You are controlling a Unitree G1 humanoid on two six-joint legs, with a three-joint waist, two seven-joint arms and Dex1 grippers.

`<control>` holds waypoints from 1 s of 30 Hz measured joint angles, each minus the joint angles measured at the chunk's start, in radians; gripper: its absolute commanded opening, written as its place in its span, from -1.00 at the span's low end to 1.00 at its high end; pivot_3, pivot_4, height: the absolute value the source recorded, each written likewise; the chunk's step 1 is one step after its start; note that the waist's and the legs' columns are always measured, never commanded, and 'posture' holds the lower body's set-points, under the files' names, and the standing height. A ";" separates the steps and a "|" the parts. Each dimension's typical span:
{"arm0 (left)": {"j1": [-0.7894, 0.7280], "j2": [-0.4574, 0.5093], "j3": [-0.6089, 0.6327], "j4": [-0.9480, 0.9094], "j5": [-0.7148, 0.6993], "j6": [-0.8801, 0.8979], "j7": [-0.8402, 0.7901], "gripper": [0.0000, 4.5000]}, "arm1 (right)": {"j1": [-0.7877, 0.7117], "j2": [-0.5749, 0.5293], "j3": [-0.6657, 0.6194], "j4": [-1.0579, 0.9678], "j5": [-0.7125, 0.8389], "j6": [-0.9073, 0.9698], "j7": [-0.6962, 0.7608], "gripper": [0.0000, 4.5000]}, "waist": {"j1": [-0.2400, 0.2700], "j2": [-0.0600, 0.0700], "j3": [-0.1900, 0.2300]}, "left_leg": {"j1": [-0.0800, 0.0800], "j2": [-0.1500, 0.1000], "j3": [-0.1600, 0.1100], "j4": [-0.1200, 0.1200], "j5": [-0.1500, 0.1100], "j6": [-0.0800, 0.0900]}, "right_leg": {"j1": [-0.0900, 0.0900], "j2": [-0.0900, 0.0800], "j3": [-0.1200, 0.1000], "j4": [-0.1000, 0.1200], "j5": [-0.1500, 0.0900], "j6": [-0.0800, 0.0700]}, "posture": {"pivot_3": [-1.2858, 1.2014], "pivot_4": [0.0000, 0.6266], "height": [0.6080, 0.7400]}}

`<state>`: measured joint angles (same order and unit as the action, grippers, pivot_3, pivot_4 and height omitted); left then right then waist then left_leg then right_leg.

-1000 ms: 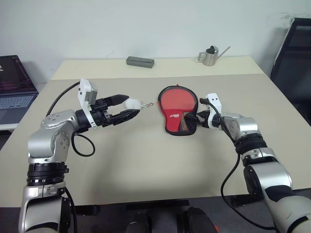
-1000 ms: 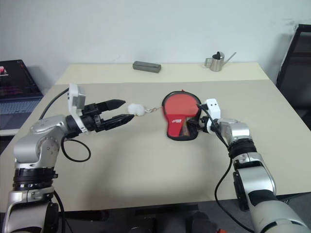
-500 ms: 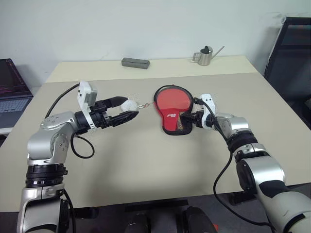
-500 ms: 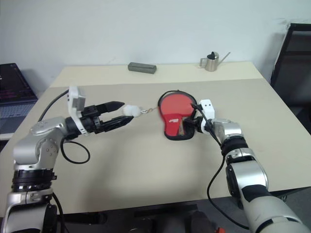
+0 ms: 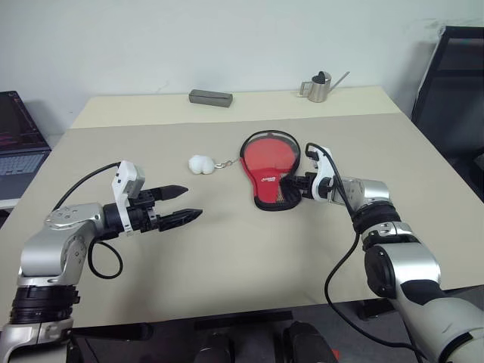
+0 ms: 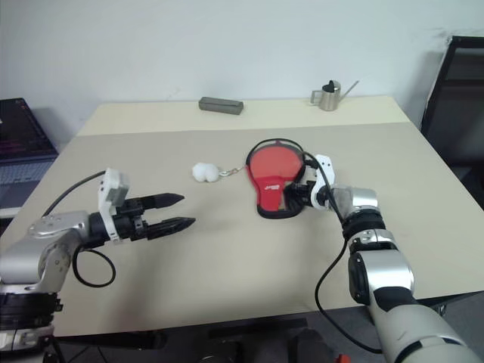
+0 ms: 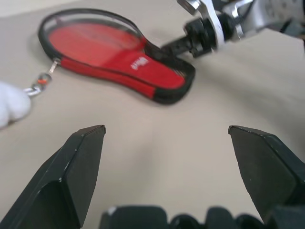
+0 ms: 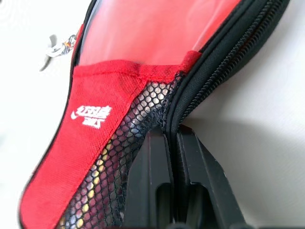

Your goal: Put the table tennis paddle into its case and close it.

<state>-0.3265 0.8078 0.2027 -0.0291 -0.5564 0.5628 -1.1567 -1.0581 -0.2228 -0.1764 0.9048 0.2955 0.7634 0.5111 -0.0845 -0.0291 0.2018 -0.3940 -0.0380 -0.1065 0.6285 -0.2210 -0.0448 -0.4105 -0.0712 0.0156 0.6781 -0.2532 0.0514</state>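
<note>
Right wrist view: case (image 8: 90,157) mesh, lettering.

Left tool (image 5: 180,203) spread wide, right tool (image 5: 297,185) pinched.

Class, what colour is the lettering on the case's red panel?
White, on the case; clearest in the right wrist view.

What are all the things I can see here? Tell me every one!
case: one, red with black zipper edge and mesh, middle of the table, paddle handle showing through the mesh.
fluffy ball: one, white, chained to the case's round end.
box: one, grey, far edge of the table.
watering can: one, silver, far edge.
table: one, beige.
laptop: one, dark, beside the table.
chair: one, black, on the other side.
left gripper: black, open, above bare table.
right gripper: black, shut at the case's narrow end.
</note>
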 measured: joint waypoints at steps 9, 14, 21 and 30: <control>0.107 0.072 0.002 -0.140 -0.067 0.043 -0.063 1.00 | 0.219 0.018 -0.009 -0.509 0.104 0.381 -0.075 -0.99 | 0.003 0.000 0.000 | -0.003 0.000 -0.001 -0.001 0.000 0.000 | -0.003 0.000 -0.001 -0.001 0.000 -0.001 | 0.03 -0.52 1.00; 0.192 0.102 0.024 -0.201 -0.093 0.055 -0.078 1.00 | 0.337 0.023 -0.013 -0.779 0.164 0.576 -0.116 -0.99 | 0.003 0.000 0.000 | -0.003 0.001 -0.001 -0.001 0.000 0.000 | -0.003 0.000 -0.001 -0.001 -0.001 -0.001 | 0.03 -0.52 1.00; 0.256 0.130 0.029 -0.255 -0.126 0.069 -0.095 1.00 | 0.440 0.106 -0.031 -1.027 0.213 0.784 -0.168 -0.99 | 0.004 0.000 0.000 | -0.003 0.001 0.000 -0.001 0.000 0.000 | -0.003 0.000 -0.001 -0.001 -0.001 -0.001 | 0.03 -0.52 1.00; 0.296 0.165 0.034 -0.314 -0.169 0.106 -0.122 1.00 | 0.639 0.047 0.004 -1.256 0.377 0.829 -0.201 -0.99 | 0.013 0.000 0.000 | -0.004 0.002 -0.001 -0.003 -0.001 0.001 | -0.003 0.000 -0.002 -0.003 -0.002 -0.001 | 0.03 -0.52 1.00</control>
<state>-0.0305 0.9729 0.2365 -0.3436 -0.7254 0.6690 -1.2783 -0.4190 -0.1761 -0.1724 -0.3517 0.6728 1.5924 0.3104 -0.0710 -0.0294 0.2015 -0.3983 -0.0364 -0.1071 0.6259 -0.2217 -0.0442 -0.4139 -0.0712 0.0140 0.6748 -0.2555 0.0500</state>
